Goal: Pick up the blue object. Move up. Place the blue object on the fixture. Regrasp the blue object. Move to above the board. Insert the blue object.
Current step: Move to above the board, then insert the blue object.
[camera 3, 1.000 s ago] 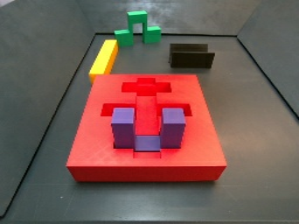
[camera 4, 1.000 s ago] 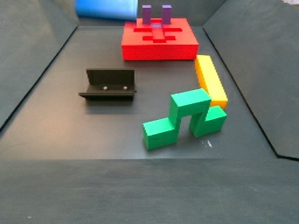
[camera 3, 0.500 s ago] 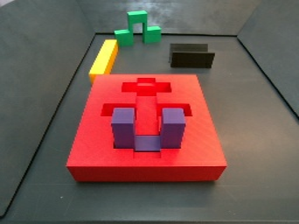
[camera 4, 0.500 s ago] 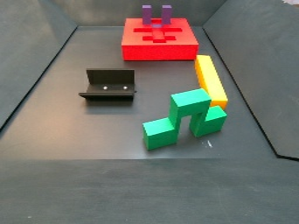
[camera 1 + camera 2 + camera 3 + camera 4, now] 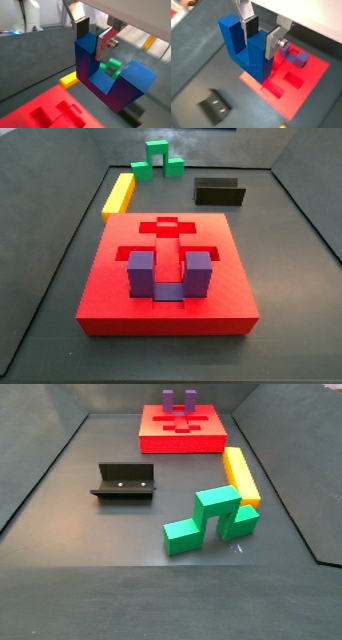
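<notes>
I hold the blue object [image 5: 110, 82] in my gripper [image 5: 93, 37], my two silver fingers [image 5: 107, 41] clamped on one of its square prongs, so that the U hangs below me with the bridge lowest. In both wrist views it is in the air, touching nothing but my pads; the other prong [image 5: 230, 35] stands free beside the finger [image 5: 250, 25].

Beneath the block lies the board [image 5: 298, 80], the red slab, with its cut-out recesses showing, and the purple block [image 5: 296, 56] sits in it at the far side. In a wrist view the fixture [image 5: 216, 105] stands on the dark floor apart from the board; a bit of the yellow bar [image 5: 67, 79] and of the green block [image 5: 115, 64] shows past the blue prongs.

Neither side view shows me, and only one shows a bit of the blue object. There the board [image 5: 167, 278] carries the purple block [image 5: 168, 274] upright in its recess, the cross-shaped recess [image 5: 167, 227] is open, the yellow bar [image 5: 119, 194] lies just beside the board, the fixture [image 5: 219, 192] stands near the back wall, and the green block [image 5: 209, 520] rests close to the bar's end.

Compared with a second ago, a small blue shape now shows at the top edge of a side view; the rest lies as it did.
</notes>
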Tool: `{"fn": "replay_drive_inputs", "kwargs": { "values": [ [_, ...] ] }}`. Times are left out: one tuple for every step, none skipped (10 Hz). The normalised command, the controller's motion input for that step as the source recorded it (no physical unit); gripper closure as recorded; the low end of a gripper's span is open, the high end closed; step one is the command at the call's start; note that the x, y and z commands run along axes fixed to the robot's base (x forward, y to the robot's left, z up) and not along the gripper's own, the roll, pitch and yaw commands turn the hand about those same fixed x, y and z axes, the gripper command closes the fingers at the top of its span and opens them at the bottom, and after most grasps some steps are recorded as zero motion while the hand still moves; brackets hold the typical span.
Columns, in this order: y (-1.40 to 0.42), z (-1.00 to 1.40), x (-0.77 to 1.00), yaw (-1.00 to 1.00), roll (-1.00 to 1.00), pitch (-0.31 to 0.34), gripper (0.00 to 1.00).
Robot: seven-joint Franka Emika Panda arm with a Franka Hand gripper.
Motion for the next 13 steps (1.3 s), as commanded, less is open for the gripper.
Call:
{"fn": "replay_drive_inputs", "kwargs": {
  "values": [
    [-0.05, 0.05, -0.05, -0.01, -1.0, 0.174, 1.0],
    [-0.02, 0.03, -0.07, 0.0, -0.99, 0.142, 1.0],
    [0.02, 0.0, -0.05, 0.0, -0.71, 0.073, 1.0],
    [0.02, 0.01, -0.05, 0.0, -0.49, 0.033, 1.0],
    [0.01, 0.0, -0.04, 0.0, -0.28, 0.004, 1.0],
    [0.01, 0.0, -0.04, 0.0, -0.22, -0.011, 1.0],
    [0.0, -0.28, 0.0, 0.0, -0.03, -0.031, 1.0],
    [0.11, -0.55, -0.04, 0.0, -0.11, -0.106, 1.0],
    [0.17, -0.81, 0.0, 0.05, -0.06, -0.073, 1.0],
    [0.19, -1.0, -0.01, 0.1, 0.0, -0.06, 1.0],
    [0.21, -1.0, -0.05, 0.13, 0.0, -0.046, 1.0],
    [0.17, -0.91, -0.12, 0.11, 0.02, -0.05, 1.0],
    [0.17, -0.65, -0.22, 0.01, 0.0, -0.08, 1.0]
  ]
}}
